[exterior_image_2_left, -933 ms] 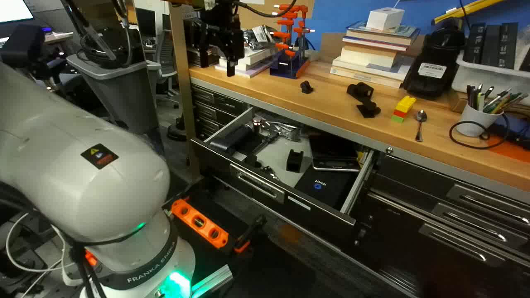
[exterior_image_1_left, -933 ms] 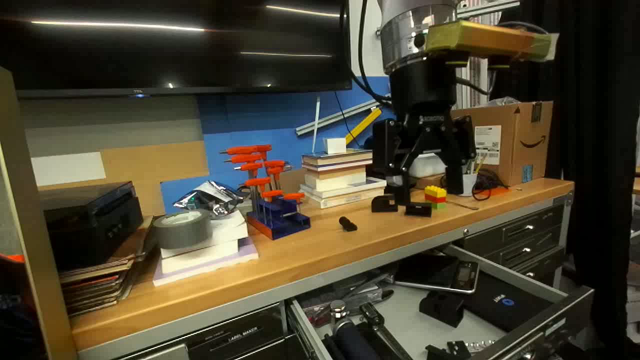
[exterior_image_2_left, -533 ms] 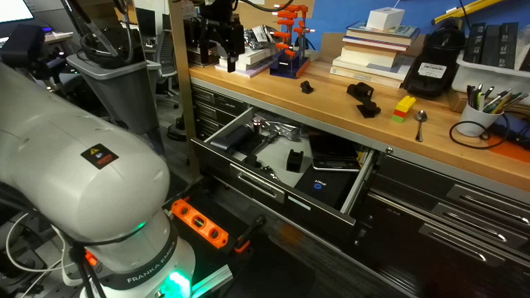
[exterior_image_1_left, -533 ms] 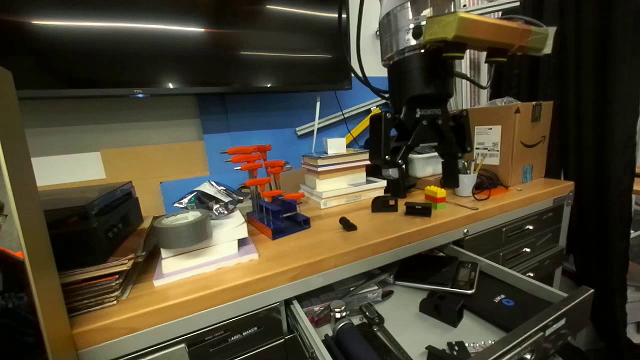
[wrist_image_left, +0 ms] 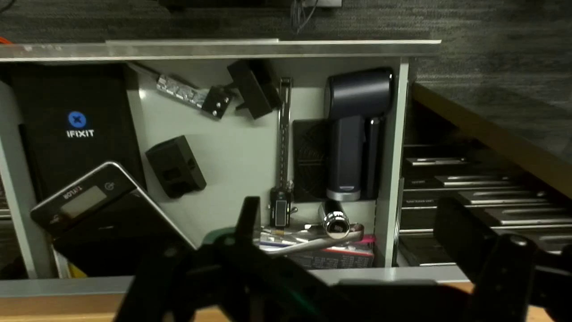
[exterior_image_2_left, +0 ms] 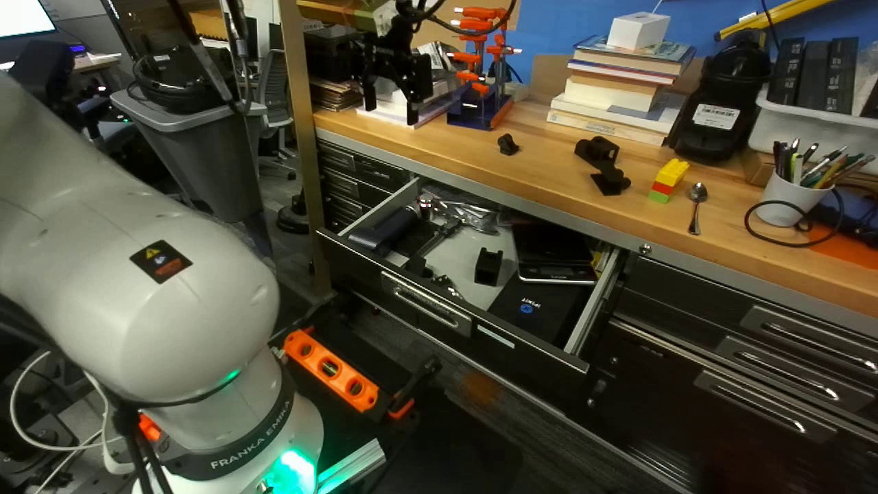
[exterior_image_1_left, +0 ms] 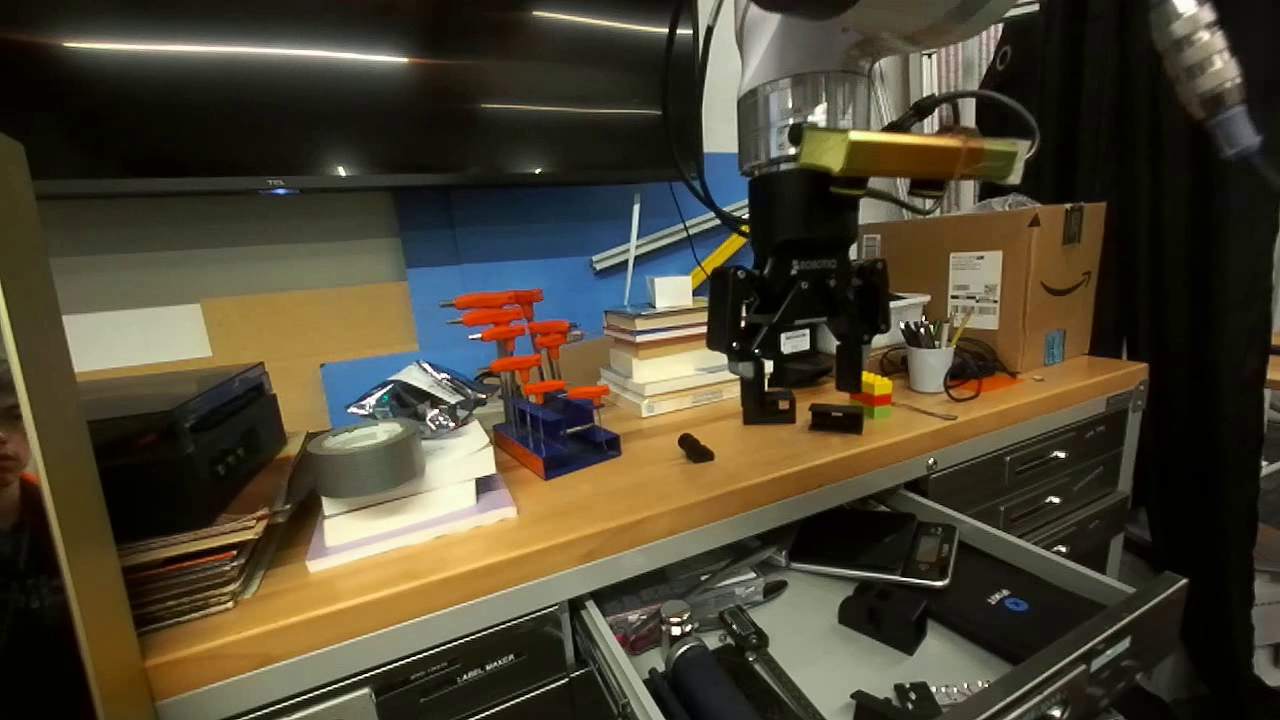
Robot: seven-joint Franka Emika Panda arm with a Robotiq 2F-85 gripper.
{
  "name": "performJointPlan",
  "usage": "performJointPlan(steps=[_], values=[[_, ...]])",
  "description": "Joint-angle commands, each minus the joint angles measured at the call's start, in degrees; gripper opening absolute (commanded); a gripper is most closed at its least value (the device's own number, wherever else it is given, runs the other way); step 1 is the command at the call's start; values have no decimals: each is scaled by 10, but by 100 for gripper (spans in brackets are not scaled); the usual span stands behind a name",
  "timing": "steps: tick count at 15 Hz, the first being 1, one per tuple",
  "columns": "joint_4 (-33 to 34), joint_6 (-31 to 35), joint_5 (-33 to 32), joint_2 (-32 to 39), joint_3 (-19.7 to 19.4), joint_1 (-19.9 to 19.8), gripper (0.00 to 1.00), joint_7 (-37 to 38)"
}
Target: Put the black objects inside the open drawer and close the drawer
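Observation:
Three small black objects lie on the wooden table: a small piece point(exterior_image_1_left: 695, 448) point(exterior_image_2_left: 507, 144), a block point(exterior_image_1_left: 768, 408) point(exterior_image_2_left: 597, 149) and a flat-based piece point(exterior_image_1_left: 836, 418) point(exterior_image_2_left: 609, 182). The wide drawer point(exterior_image_1_left: 1090, 650) point(exterior_image_2_left: 439, 305) point(wrist_image_left: 268, 50) is pulled open. Inside it lie a black block point(exterior_image_1_left: 885, 615) point(exterior_image_2_left: 488, 266) point(wrist_image_left: 175, 166) and another black piece point(wrist_image_left: 254, 87). My gripper point(exterior_image_1_left: 803, 392) point(exterior_image_2_left: 392, 113) point(wrist_image_left: 353, 214) is open and empty, raised above the table. In an exterior view a finger overlaps the black block, but they are apart.
The drawer also holds a scale point(wrist_image_left: 111, 214), a black case point(wrist_image_left: 78, 147) and calipers point(wrist_image_left: 281, 179). On the table stand an orange-handled tool rack point(exterior_image_2_left: 480, 103), book stacks point(exterior_image_2_left: 610, 96), a toy brick point(exterior_image_2_left: 667, 182), a spoon point(exterior_image_2_left: 696, 202) and a pen cup point(exterior_image_2_left: 789, 199).
My gripper has risen slightly, then moved left and down in an exterior view, and right in the view facing the drawer front. It stays open. The objects and drawer have not moved.

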Motion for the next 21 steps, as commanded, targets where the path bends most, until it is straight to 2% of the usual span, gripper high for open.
performJointPlan(steps=[1, 4, 9, 15, 17, 21], values=[[58, 96, -31, 99, -6, -15, 100, 4], [106, 169, -56, 188, -17, -24, 100, -1], [199, 213, -55, 322, -38, -17, 100, -31], [370, 156, -56, 468, -54, -7, 100, -28], [412, 144, -61, 495, -63, -4, 100, -22], [455, 113, -77, 511, -87, 0, 100, -14]])
